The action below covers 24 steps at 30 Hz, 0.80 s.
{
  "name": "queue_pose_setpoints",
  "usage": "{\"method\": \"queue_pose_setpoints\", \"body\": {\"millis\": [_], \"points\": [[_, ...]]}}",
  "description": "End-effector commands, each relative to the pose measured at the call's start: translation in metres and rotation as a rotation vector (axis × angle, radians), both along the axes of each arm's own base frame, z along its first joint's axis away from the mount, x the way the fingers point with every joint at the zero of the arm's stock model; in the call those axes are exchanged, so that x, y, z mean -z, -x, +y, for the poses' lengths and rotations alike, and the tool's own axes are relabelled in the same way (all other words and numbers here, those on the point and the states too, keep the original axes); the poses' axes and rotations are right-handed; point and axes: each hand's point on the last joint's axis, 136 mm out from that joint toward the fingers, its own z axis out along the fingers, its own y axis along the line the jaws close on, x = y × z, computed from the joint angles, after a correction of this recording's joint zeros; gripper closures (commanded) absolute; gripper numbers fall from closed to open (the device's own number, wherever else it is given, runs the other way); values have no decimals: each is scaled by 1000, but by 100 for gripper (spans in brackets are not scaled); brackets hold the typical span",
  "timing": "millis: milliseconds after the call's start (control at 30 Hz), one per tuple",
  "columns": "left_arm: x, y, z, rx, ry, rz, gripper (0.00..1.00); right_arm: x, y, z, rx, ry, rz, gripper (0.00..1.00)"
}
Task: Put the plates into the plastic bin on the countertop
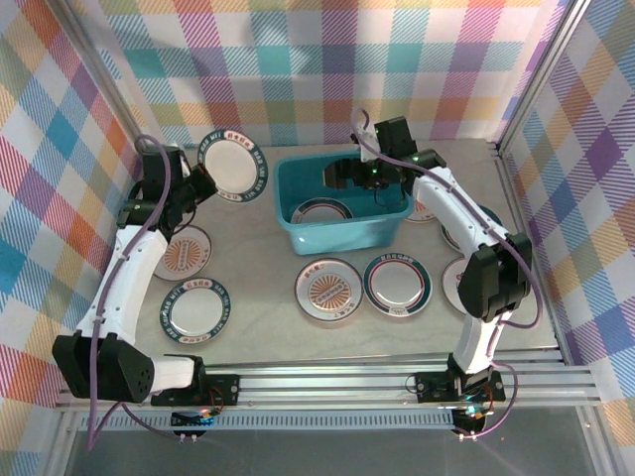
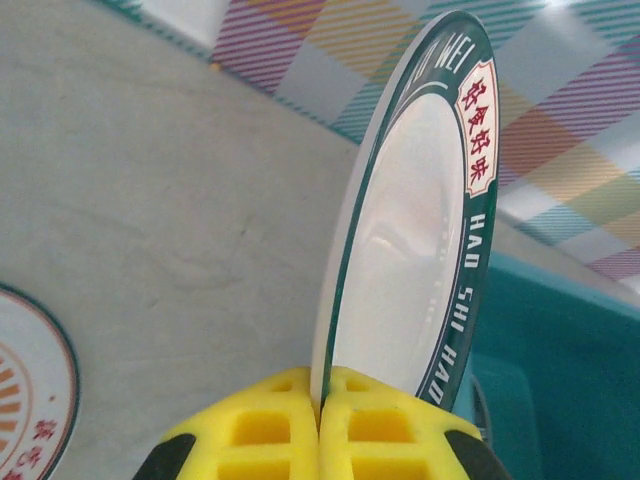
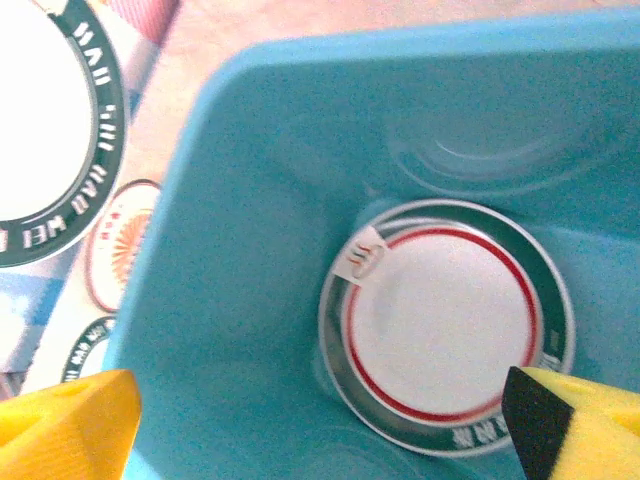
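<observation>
My left gripper (image 1: 201, 183) is shut on the edge of a teal-rimmed white plate (image 1: 233, 164), lifted left of the teal plastic bin (image 1: 337, 236). In the left wrist view the yellow fingers (image 2: 270, 430) pinch that plate (image 2: 410, 250) edge-on. My right gripper (image 1: 345, 174) hangs open above the bin's back part, nothing between its fingers (image 3: 65, 425). One red-ringed plate (image 3: 445, 325) lies flat on the bin (image 3: 250, 250) floor. More plates lie on the countertop (image 1: 258, 248): two on the left (image 1: 184, 253) (image 1: 195, 307) and two in front of the bin (image 1: 329, 291) (image 1: 397, 281).
Further plates (image 1: 461, 283) lie on the right, partly under my right arm (image 1: 466, 228). Plaid walls close in the back and both sides. A metal rail (image 1: 327, 377) runs along the near edge.
</observation>
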Motion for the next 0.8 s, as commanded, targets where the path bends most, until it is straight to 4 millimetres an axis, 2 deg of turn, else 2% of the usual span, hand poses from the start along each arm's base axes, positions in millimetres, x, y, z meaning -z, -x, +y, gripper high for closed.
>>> {"method": "queue_pose_setpoints", "body": {"millis": [0,100,233,367,533,767], "points": [[-52,-3,-12,61,69,-154,100,-64,9,23,-120,-199,-108,8],[-63,-6,-25,110,148,-191,100,-84,12,31,-174,-267,-145,10],[-68,-10,-48,181,252,-209,100,-95,10,36,-201,-314,-151,12],[-72,-12,-73,262,311,-246,100,-88,2,36,-171,-317,-132,16],[-68,-12,-101,343,342,-246,100,-83,-1,39,-162,-364,-110,21],[-64,-12,-120,389,357,-235,100,-74,-9,43,-139,-392,-61,29]]}}
